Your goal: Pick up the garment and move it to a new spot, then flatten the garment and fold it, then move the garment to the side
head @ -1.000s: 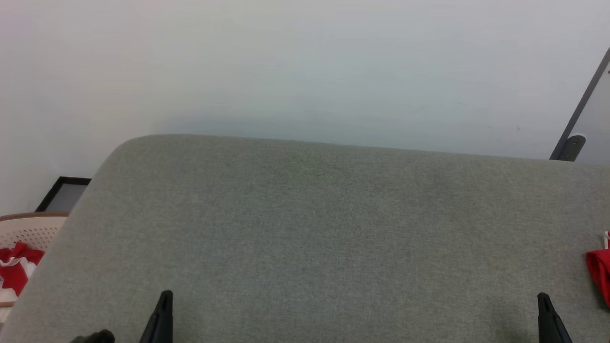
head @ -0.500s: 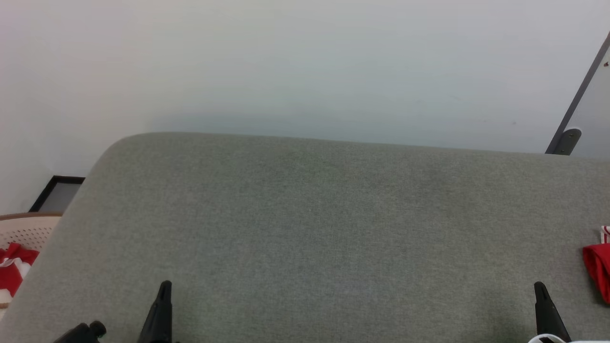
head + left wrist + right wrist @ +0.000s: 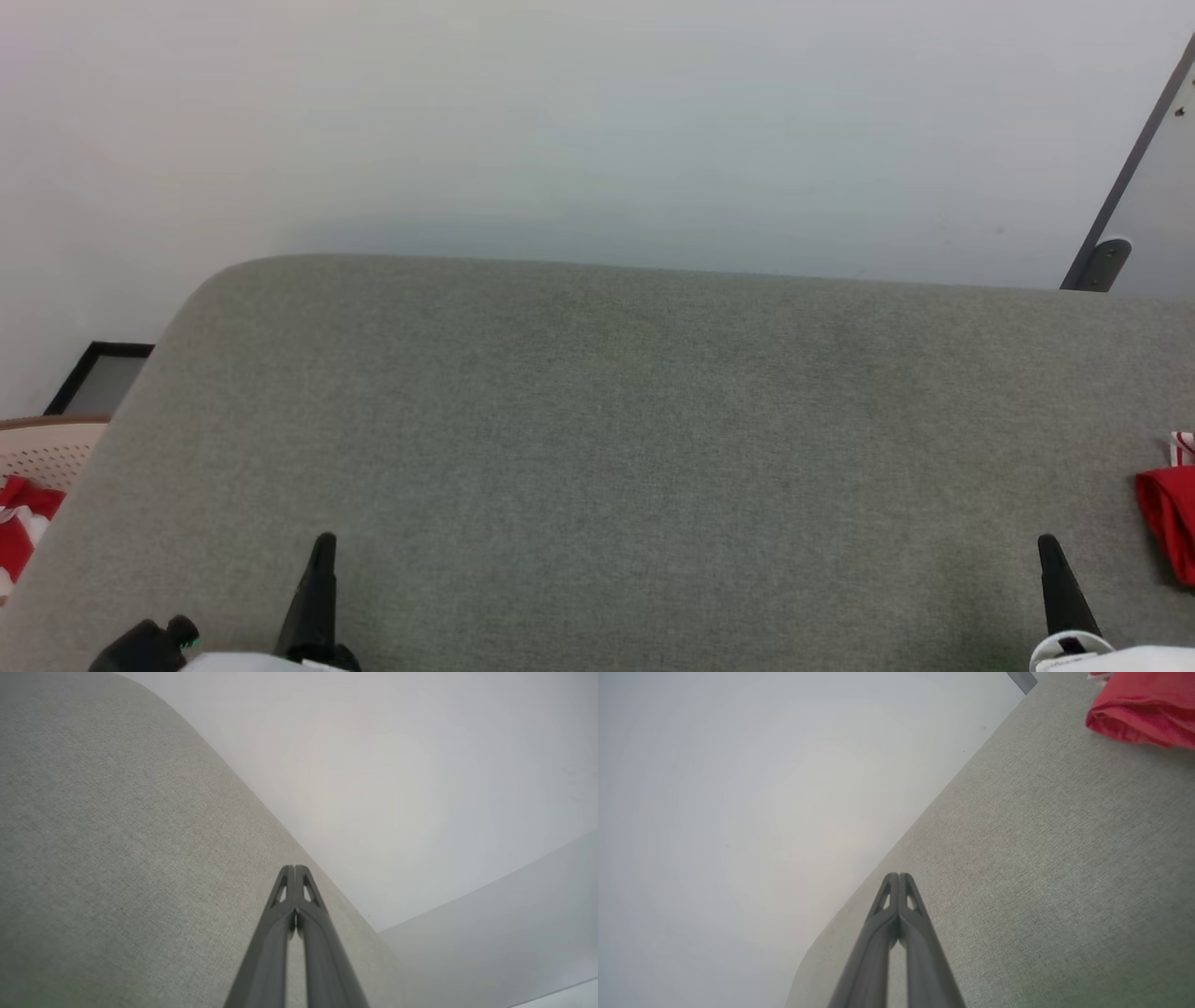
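Bright red soft fabric garment (image 3: 1167, 523) with a white striped band, edge doubled over, at the far right of the grey upholstered surface (image 3: 597, 420). Left gripper (image 3: 323, 541) and right gripper (image 3: 1046, 543) pressed together, empty, well apart from it. Fits either set aside after folding or awaiting pickup. In both cases, steer the closed tips clear of the cloth to avoid dragging its layers.

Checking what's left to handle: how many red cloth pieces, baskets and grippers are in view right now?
Red cloth pieces: 2 (the garment at the right edge of the grey cushion; a red-and-white cloth in the basket)
Beige perforated baskets: 1
Grippers: 2 (left gripper and right gripper, both shut)
Total: 5
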`<state>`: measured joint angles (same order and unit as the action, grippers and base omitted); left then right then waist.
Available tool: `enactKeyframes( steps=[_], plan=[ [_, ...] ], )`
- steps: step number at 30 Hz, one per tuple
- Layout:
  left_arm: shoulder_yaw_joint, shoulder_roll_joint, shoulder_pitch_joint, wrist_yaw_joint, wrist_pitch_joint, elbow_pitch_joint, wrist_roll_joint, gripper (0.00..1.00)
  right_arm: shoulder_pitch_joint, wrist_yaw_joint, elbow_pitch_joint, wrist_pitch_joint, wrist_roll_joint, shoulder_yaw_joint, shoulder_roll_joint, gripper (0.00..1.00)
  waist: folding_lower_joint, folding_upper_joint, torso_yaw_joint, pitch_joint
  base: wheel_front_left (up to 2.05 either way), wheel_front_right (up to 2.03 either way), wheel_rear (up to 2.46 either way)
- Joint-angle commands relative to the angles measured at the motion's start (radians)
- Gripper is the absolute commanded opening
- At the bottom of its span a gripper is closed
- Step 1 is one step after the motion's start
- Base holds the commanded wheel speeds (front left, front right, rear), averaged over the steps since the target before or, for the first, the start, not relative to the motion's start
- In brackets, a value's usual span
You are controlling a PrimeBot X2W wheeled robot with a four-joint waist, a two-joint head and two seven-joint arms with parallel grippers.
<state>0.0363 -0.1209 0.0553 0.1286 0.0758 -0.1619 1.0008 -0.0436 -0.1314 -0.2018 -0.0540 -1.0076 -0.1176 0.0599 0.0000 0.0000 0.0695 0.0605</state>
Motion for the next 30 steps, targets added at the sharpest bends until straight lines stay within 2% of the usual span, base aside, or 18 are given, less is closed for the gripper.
enactKeyframes(
  steps=[1,30],
  plan=[
    [0.005,0.0,-0.028,0.002,-0.007,0.007,0.027,0.0,0.032,0.0,0.008,0.006,-0.028,0.001,0.003,0.0,0.0,0.0,-0.001,-0.001,0.0,0.0,0.0],
    [0.031,0.027,-0.095,0.002,-0.086,-0.035,0.309,0.0,0.09,0.001,-0.016,0.083,-0.299,0.003,-0.003,0.0,0.0,0.0,-0.028,-0.026,0.0,0.0,0.0]
  ],
)
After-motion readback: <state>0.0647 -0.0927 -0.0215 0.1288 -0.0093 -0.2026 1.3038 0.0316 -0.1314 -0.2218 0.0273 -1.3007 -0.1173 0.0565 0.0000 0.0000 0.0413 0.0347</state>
